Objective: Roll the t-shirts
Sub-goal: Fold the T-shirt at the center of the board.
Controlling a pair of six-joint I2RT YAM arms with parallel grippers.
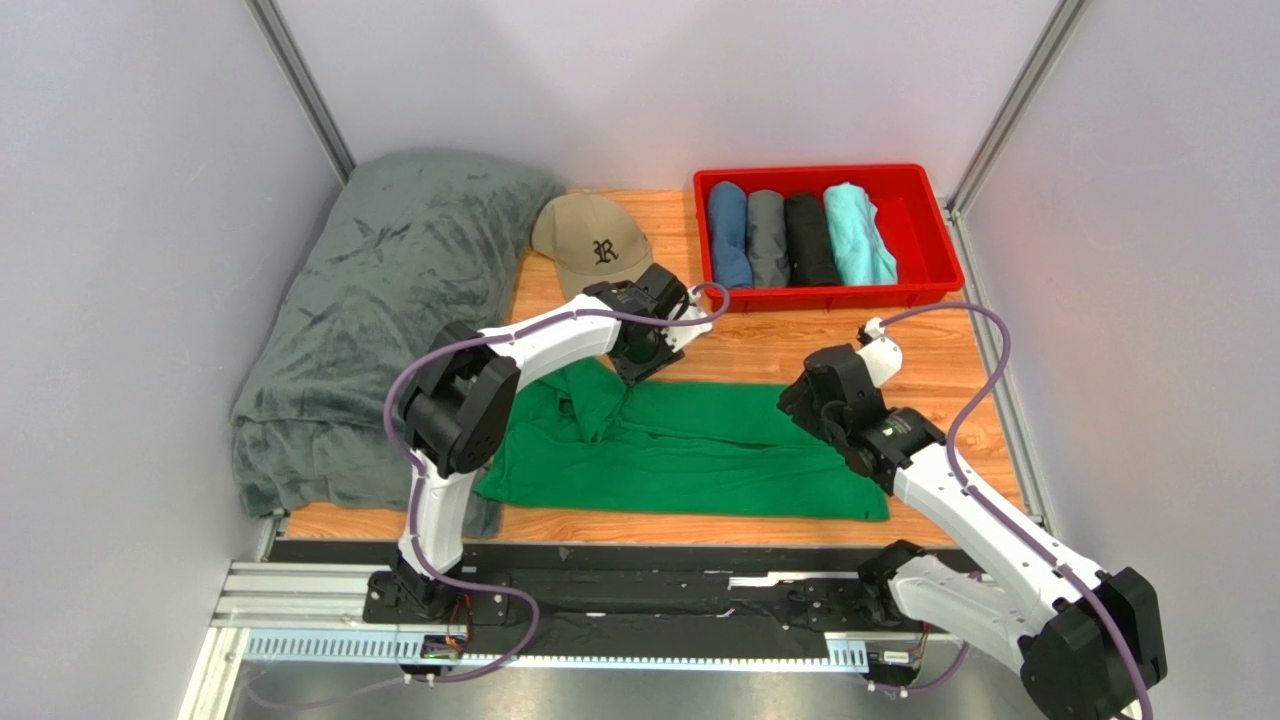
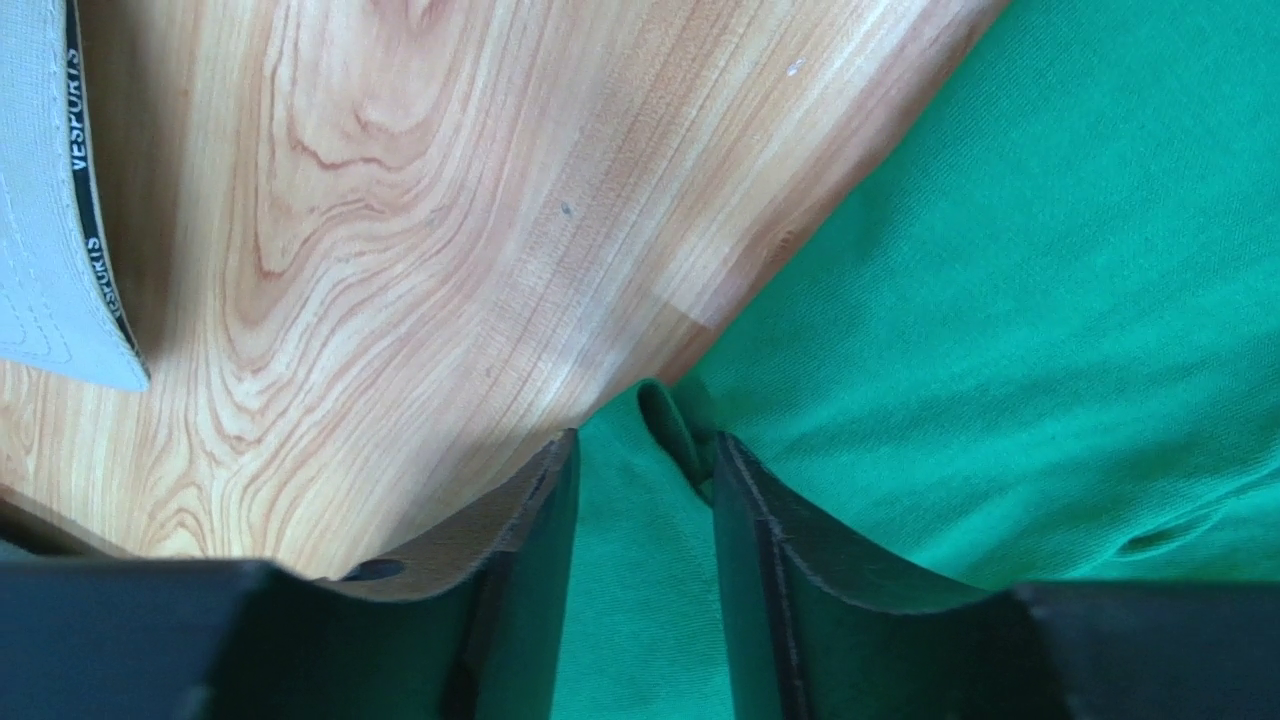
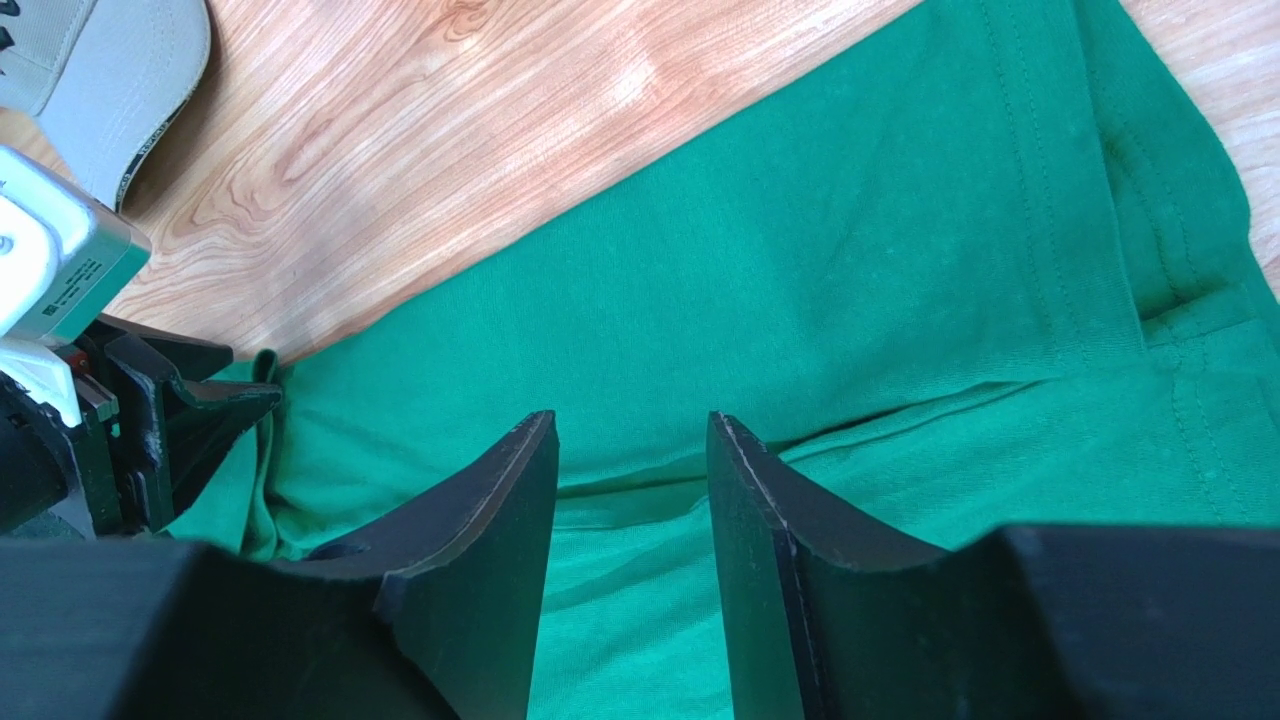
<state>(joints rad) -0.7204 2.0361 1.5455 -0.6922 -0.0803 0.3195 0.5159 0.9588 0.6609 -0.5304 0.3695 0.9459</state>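
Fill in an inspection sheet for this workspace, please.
Surface: wooden table, with the shirt spread on it.
Job's things: green t-shirt lies flat, partly folded, not rolled; four rolled shirts stand in the red bin.
Clutter: tan cap and grey blanket, far left.
Grippers: left gripper open, shirt edge between its fingers; right gripper open over the shirt.
Cables: a purple cable loops off each arm.
Surroundings: grey walls.
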